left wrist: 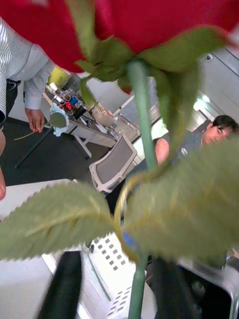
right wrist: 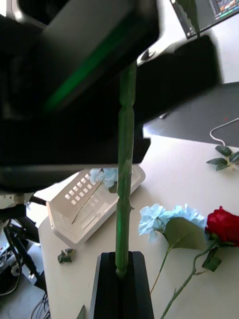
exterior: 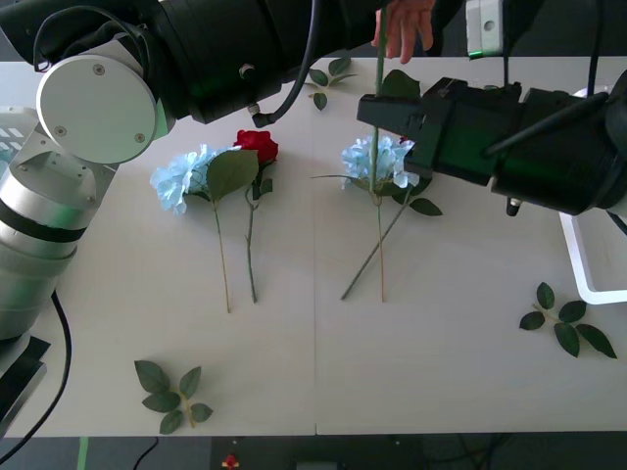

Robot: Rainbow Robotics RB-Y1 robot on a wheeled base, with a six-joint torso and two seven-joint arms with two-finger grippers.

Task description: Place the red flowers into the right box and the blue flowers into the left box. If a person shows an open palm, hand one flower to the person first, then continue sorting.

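The person's hand (exterior: 403,29) was cut off by the top edge of the front view, only its fingers hanging into frame. The right box (exterior: 584,262) ran off the right edge, partly hidden under the right arm. The held stem (exterior: 379,59) left the frame at top centre. In the left wrist view the red flower (left wrist: 149,22) was blurred and cropped at the top. The left box (exterior: 15,137) at far left lay mostly behind the left arm.
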